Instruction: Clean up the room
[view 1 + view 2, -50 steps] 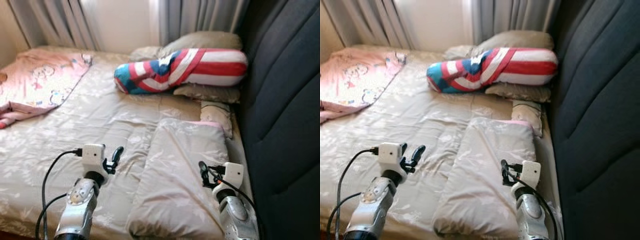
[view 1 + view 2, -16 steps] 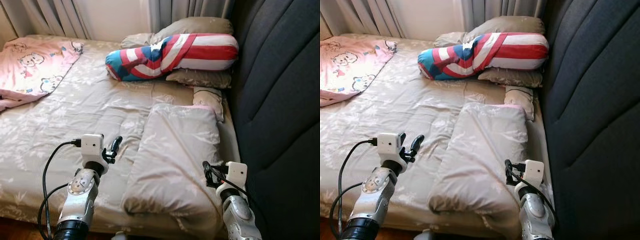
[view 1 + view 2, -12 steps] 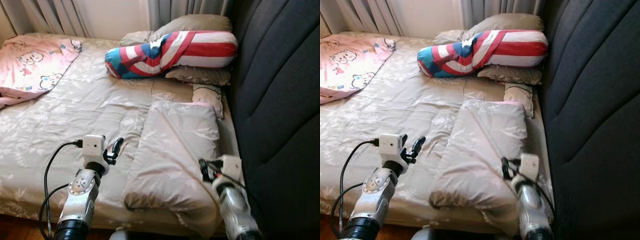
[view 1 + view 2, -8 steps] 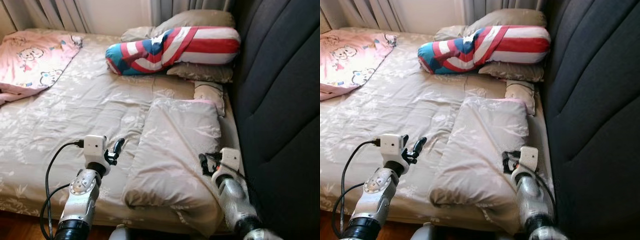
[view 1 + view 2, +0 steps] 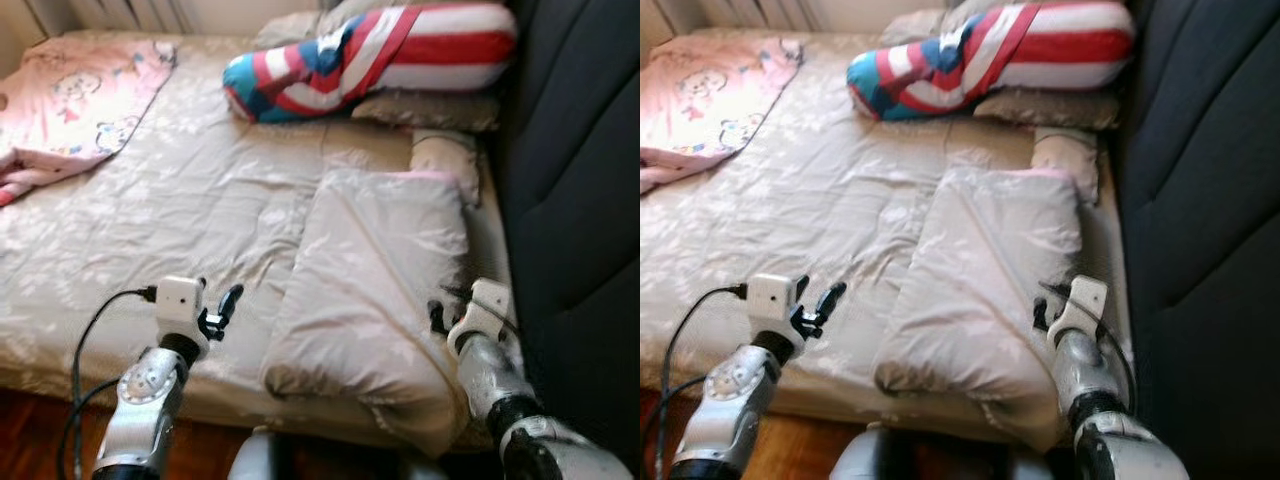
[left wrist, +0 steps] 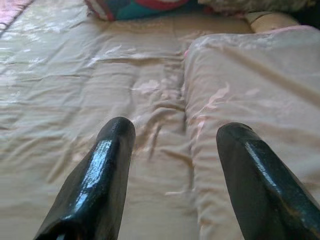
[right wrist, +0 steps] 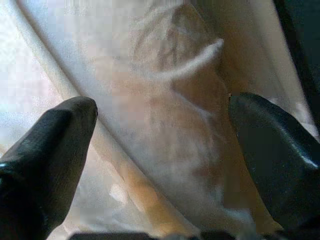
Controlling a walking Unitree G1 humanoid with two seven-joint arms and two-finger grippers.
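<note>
A: Nearest: left tool (image 5: 226, 305) well above the near edge of the bed (image 5: 150, 230), fingers spread, gripping nothing. Right tool (image 5: 1042, 312) hard by the near right flank of the folded quilt (image 5: 375, 280), fingers also wide apart with tan cloth between them, not yet pinched.

B: Risks from here?

A: Likely a shallow bite: closing on one slippery top layer, then peeling the fold open instead of lifting the whole bundle. Also a one-sided pull, with the left tool well apart from the quilt, so probably a sag and a slide off the near edge toward the wooden floor (image 5: 30, 440). Little room on the right, against the dark padded headboard (image 5: 580, 200); a snagged wrist cable there seems possible.

B: Farther back?

A: Small beige pillow (image 5: 445, 155) just beyond the quilt, then the red, white and blue striped bolster (image 5: 380, 45) across tan pillows. Pink cartoon blanket (image 5: 70, 100) at the far left, rumpled.

B: Writing, brands?

A: None legible. Only printed cartoon figures on the pink blanket, too blurred for any lettering.
</note>
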